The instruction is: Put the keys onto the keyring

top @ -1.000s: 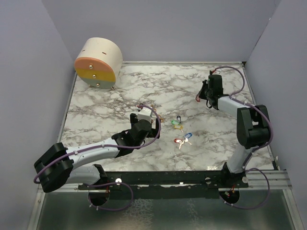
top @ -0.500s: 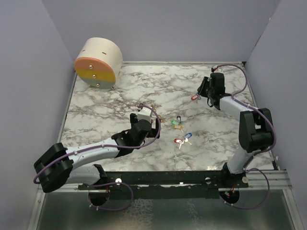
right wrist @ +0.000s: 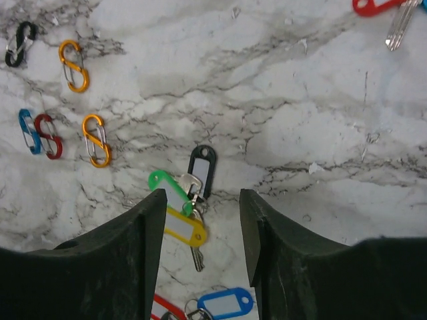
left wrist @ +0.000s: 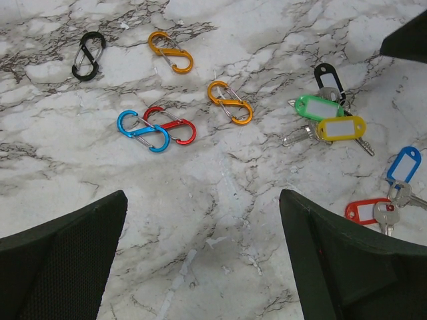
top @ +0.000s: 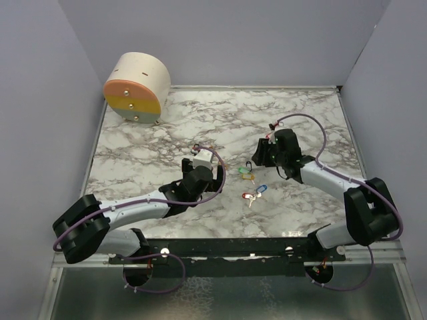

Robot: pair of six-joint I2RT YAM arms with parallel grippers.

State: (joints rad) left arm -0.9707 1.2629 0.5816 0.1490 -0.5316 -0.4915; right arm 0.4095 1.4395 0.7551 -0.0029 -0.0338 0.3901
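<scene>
marble table [left wrist: 220, 193] holds carabiners [left wrist: 230, 102] (five) beside the keys [left wrist: 341, 127].

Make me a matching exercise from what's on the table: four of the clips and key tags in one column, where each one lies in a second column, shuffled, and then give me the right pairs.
Column one
1. black clip
2. red clip
3. yellow tag
4. blue tag

Column two
A. right beside the green tag
B. on its own, touching no other clip
C. close to a red tag
D. crossed over the blue clip

Pairs: 1-B, 2-D, 3-A, 4-C.
</scene>
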